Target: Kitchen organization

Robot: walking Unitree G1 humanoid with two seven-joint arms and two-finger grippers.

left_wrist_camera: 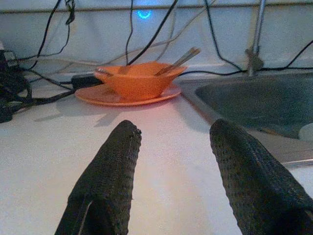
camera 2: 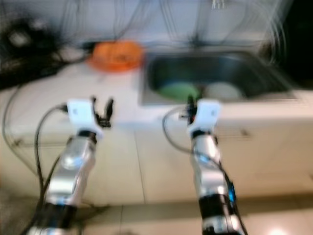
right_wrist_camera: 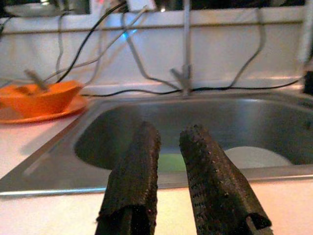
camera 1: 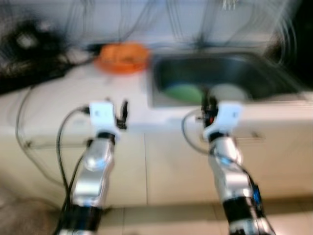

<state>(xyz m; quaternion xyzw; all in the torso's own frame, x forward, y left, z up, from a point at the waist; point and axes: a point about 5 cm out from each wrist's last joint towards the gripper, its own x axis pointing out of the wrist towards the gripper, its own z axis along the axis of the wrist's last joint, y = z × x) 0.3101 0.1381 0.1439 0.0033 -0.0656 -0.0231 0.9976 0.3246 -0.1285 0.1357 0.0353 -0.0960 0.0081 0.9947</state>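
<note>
Orange bowl (left_wrist_camera: 139, 83) sits on a matching orange plate (left_wrist_camera: 98, 95) at the back of the white surface (left_wrist_camera: 58, 156), just beside the steel sink (right_wrist_camera: 146, 122) and close to the wall, with what looks like utensils (left_wrist_camera: 178, 60) leaning inside it. Black cables (left_wrist_camera: 44, 46) trail along the wall and over the surface behind the dishes. Inside the sink lie a green plate (camera 1: 185, 93) and a white plate (right_wrist_camera: 257, 157), side by side. Both silver arms reach forward over the front edge of the surface. The left claw (left_wrist_camera: 173, 137) hovers released, fingers spread wide, aimed toward the bowl but well short of it. The right claw (right_wrist_camera: 168, 139) hangs at the near rim of the sink, its fingers apart by a narrow gap and grasping nothing. Head views are blurred.
</note>
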